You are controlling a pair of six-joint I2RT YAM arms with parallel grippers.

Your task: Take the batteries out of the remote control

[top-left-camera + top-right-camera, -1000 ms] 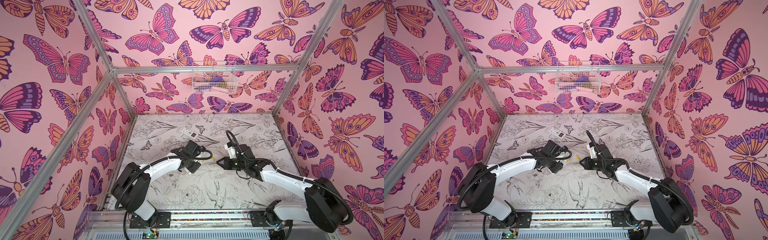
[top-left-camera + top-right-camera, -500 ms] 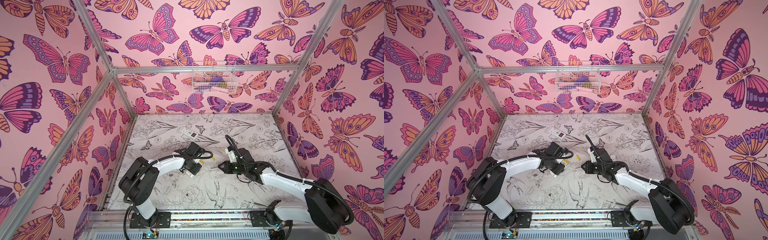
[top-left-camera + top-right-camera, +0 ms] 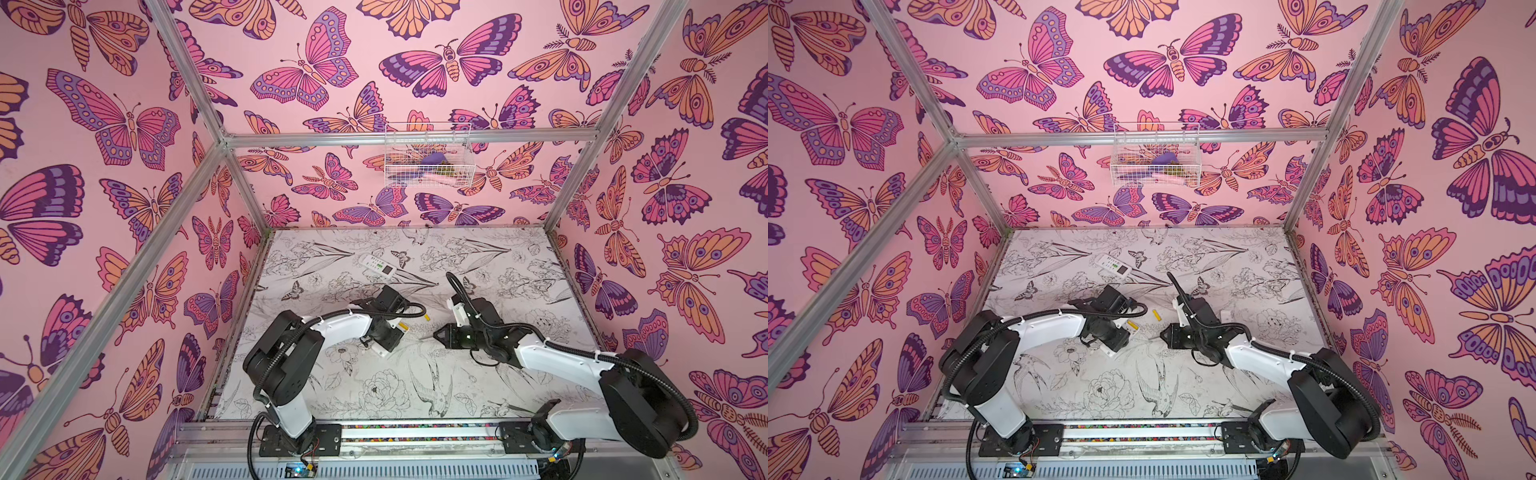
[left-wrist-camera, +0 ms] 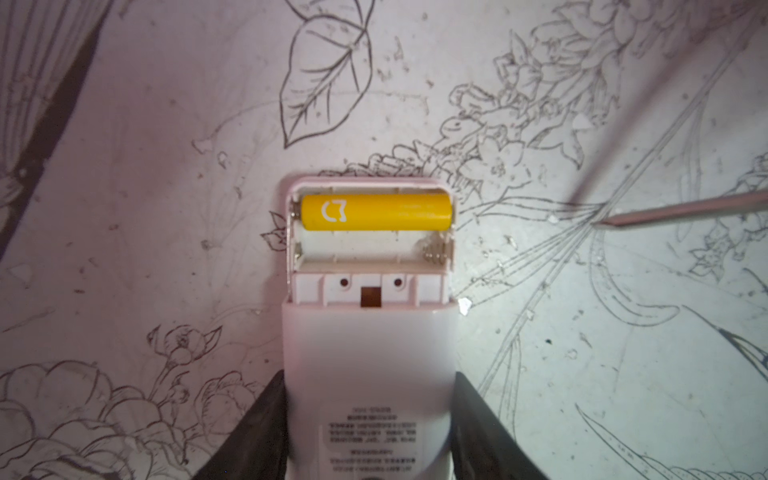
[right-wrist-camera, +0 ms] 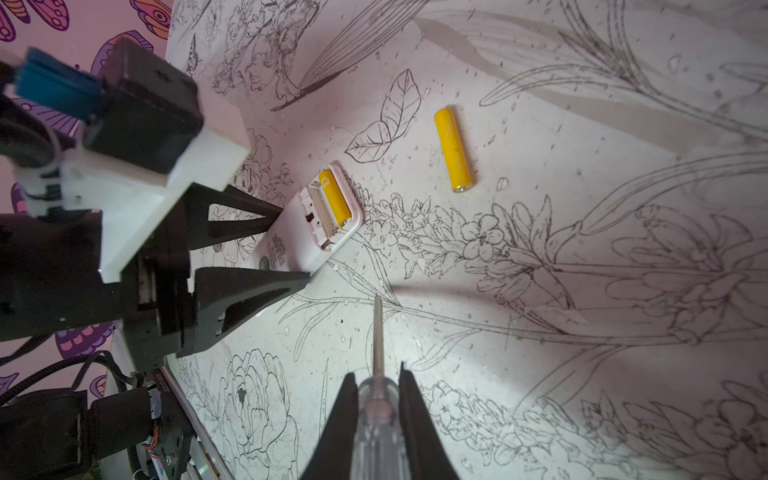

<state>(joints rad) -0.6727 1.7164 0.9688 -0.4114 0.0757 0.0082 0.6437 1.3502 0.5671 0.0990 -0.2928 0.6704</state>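
Holding remote control (image 4: 368,357) in part-open left end effector (image 5: 291,243), screwdriver (image 5: 376,428) in near-closed right end effector (image 5: 377,372), yellow battery (image 5: 454,151) loose alongside.

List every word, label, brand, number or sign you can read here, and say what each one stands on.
"C7", or a white logo mark shaped like it: on the yellow battery in the open compartment.
Printed label lines on the back of the remote control: blurred, unreadable.
Button markings on the second remote at the far side: too small to read.
No print shows on the loose yellow battery.
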